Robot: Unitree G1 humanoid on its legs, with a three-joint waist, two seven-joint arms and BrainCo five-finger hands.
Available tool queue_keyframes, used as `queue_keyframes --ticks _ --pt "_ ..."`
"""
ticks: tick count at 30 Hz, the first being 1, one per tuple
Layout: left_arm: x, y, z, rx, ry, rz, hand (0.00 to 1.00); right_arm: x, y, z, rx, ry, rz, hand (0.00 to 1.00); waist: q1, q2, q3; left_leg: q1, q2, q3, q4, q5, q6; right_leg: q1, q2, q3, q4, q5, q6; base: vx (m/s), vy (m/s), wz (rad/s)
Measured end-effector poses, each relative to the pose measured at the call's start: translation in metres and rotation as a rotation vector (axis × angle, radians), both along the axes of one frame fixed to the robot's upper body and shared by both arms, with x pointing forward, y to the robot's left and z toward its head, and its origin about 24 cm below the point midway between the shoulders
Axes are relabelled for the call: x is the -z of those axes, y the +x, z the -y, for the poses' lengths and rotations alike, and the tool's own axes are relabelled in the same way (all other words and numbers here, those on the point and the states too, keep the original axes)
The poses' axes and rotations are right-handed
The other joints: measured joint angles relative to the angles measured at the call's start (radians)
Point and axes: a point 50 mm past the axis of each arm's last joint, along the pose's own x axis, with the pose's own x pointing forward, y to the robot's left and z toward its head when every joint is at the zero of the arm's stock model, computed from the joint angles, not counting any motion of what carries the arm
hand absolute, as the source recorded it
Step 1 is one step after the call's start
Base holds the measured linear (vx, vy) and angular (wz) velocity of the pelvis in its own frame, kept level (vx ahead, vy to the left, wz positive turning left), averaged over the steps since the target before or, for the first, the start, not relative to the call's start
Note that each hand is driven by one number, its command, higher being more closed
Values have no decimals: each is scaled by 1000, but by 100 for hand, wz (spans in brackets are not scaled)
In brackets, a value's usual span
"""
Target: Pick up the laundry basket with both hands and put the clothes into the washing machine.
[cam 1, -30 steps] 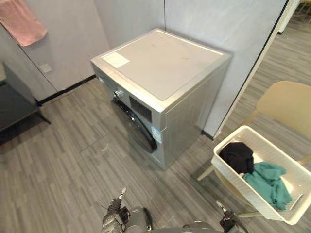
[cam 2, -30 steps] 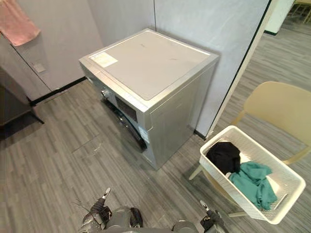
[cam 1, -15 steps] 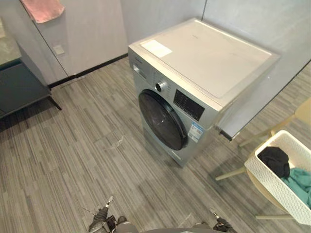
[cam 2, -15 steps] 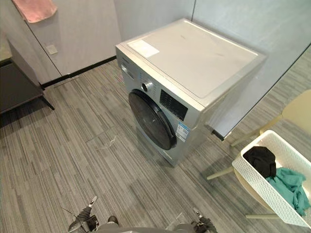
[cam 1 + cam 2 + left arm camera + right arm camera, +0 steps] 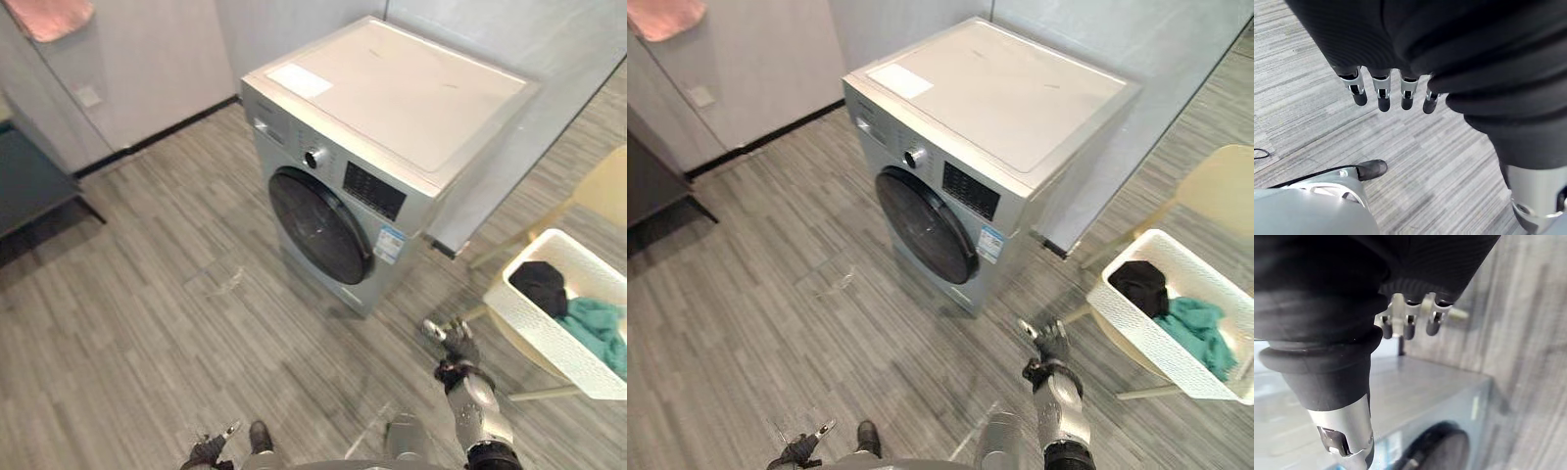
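Locate the washing machine (image 5: pixel 392 98) at the centre of the scene, standing against the wall with its round dark door (image 5: pixel 319 225) closed. Locate the laundry basket (image 5: pixel 537 333) to the robot's right of the machine. It is white, rests on a beige chair (image 5: pixel 600 188) and is apart from both hands. Inside it you see a black garment (image 5: pixel 541 284) lying against a teal garment (image 5: pixel 598 328).

Check the right hand (image 5: pixel 454 341): it is raised above the floor (image 5: pixel 147 294), between the machine's front corner and the basket. Its fingers are relaxed and it grasps nothing. Check the left hand (image 5: pixel 1382 95): it hangs low at the robot's side, its fingers are straight over the floor, and it is released and empty.

Note a pink cloth (image 5: pixel 44 15) hanging on the wall at the far left
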Motion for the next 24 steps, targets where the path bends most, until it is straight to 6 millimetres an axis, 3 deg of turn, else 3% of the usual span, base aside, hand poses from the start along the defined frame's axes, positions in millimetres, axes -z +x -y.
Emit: queue_keyframes --ticks 1,3,5,7,8,13,19,24 --pt "1 13 17 27 -42 21 0 -15 6 13 -5 -64 61 0 -5 21 16 -9 11 -25 -5 32 6 23 6 -42 -15 20 -1 25 -189 36" --pt "0 26 38 53 -92 59 0 -33 8 28 -1 -145 113 0 -20 38 28 -9 -10 -32 0 34 8 31 -4 -73 7 -4 3 110 -58 54" --pt "0 28 42 55 -102 68 0 -45 11 34 -14 -201 146 0 -22 40 26 -7 -13 -36 -2 55 1 36 -10 -90 29 -15 3 114 -42 36" --pt "-1 28 37 45 -91 76 0 -57 15 33 -42 -240 195 0 -10 40 26 -6 -15 -32 -2 59 6 51 -10 -92 7 -15 3 58 3 12" --pt "-2 28 35 41 -85 83 0 -59 16 32 -55 -257 206 0 0 40 26 -6 -17 -30 -2 69 -8 64 -11 -94 -13 -13 2 54 19 9" --pt "-1 20 26 41 -63 67 0 -54 19 10 -178 -240 209 0 7 41 24 -14 -29 -48 -7 76 0 109 -24 -136 -72 0 9 21 36 26" --pt "0 12 25 43 -62 47 0 -27 6 -41 -455 -175 135 0 15 59 22 -71 -39 -51 -23 125 6 96 -28 -162 -133 35 11 -21 22 15" --pt "1 13 27 46 -66 48 0 -9 -1 -51 -543 -194 42 0 34 86 22 -105 -45 -53 -24 131 14 80 -30 -172 -162 58 13 -19 15 3"
